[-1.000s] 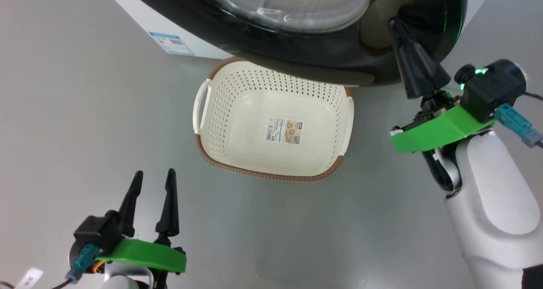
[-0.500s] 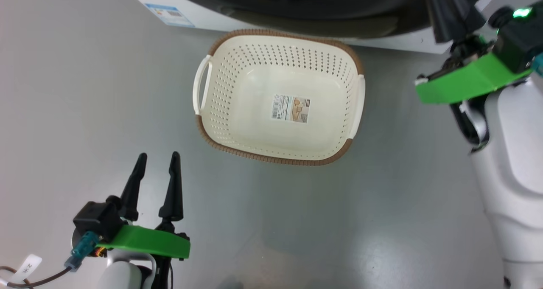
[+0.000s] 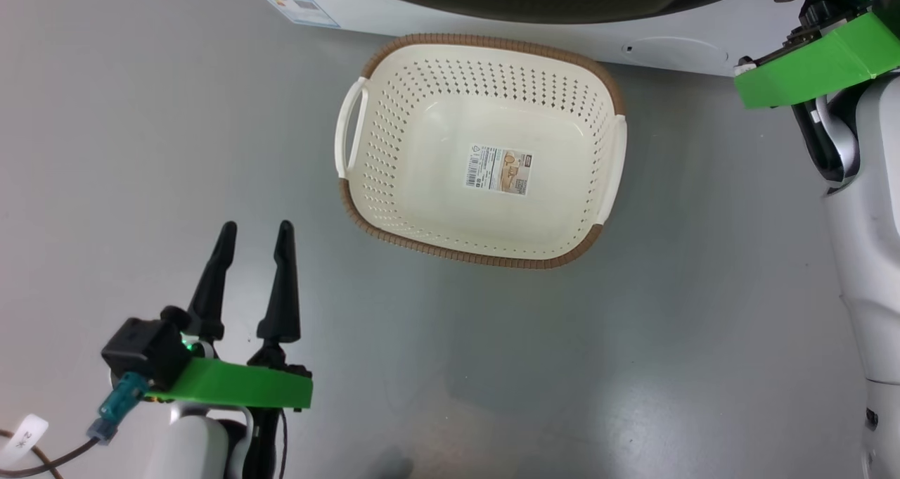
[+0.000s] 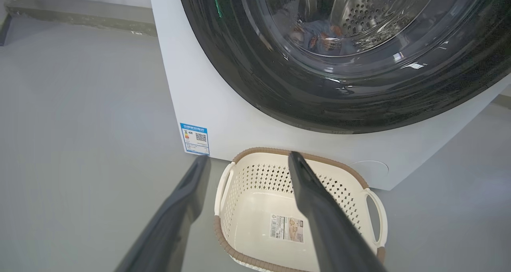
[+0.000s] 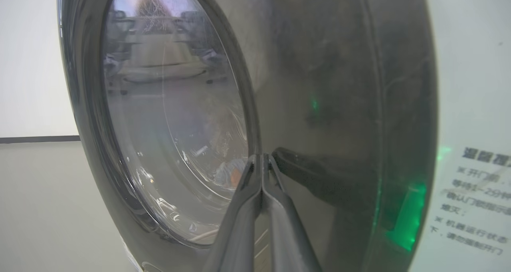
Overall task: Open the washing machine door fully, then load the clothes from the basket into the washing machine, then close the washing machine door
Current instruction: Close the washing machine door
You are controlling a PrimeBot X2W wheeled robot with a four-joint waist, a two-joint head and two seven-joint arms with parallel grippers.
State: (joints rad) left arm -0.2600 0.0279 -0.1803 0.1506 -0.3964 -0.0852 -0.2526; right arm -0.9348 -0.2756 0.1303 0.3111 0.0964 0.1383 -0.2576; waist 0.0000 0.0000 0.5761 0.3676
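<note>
Two dark fingers of our left gripper point(image 3: 254, 229) stand spread at 7 o'clock in the head view. The basket point(image 3: 492, 40) sits on the floor point(image 3: 140, 148) toward 12 o'clock, just before the washing machine point(image 4: 223, 112). Our right gripper point(image 5: 261, 157), fingers pressed together on nothing, points at the shut washing machine door point(image 5: 319, 84). The clothes point(image 4: 317, 38) show behind its glass.

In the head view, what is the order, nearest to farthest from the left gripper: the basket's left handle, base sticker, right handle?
1. the left handle, on the side of the basket toward the left gripper.
2. the base sticker, in the basket's middle.
3. the right handle, on the far side.
</note>
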